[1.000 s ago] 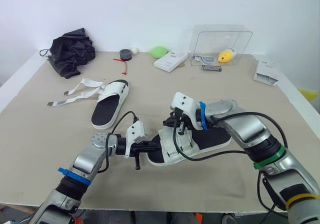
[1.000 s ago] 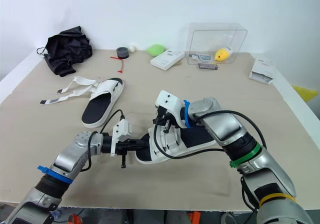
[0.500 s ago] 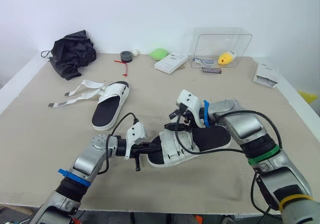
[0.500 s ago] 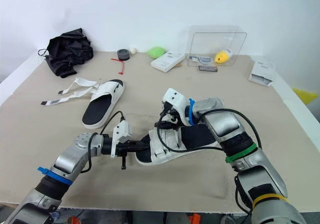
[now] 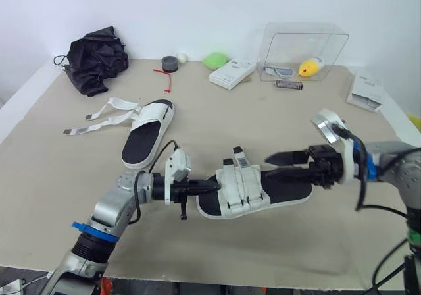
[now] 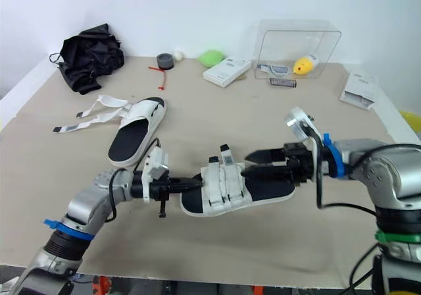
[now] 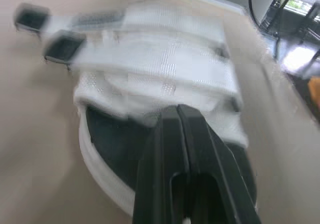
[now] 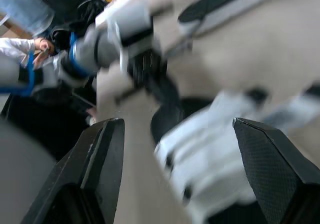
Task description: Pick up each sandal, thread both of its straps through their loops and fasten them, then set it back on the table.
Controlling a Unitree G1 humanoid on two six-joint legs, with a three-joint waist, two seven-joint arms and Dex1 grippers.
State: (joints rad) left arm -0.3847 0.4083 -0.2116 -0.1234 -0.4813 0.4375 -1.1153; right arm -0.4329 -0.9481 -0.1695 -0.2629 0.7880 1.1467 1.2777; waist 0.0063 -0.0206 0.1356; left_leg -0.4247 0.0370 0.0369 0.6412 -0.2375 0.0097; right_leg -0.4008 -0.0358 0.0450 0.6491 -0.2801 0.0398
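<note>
you seem done with the near sandal (image 5: 253, 191), strapped on the table between your pressed-together left gripper (image 5: 214, 186) and spread right gripper (image 5: 266, 165), so reach next for the loose-strapped far sandal (image 5: 146, 134).

Broad beige table (image 5: 52, 176) against a plain white wall (image 5: 197, 5), evenly lit.

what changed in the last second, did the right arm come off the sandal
Yes. The right gripper came off the straps of the near sandal and drew back toward the robot's right. Its jaws now stand open, pointing at the heel end. The left gripper stayed at the toe end, jaws shut. The other sandal stayed put, straps loose.
</note>
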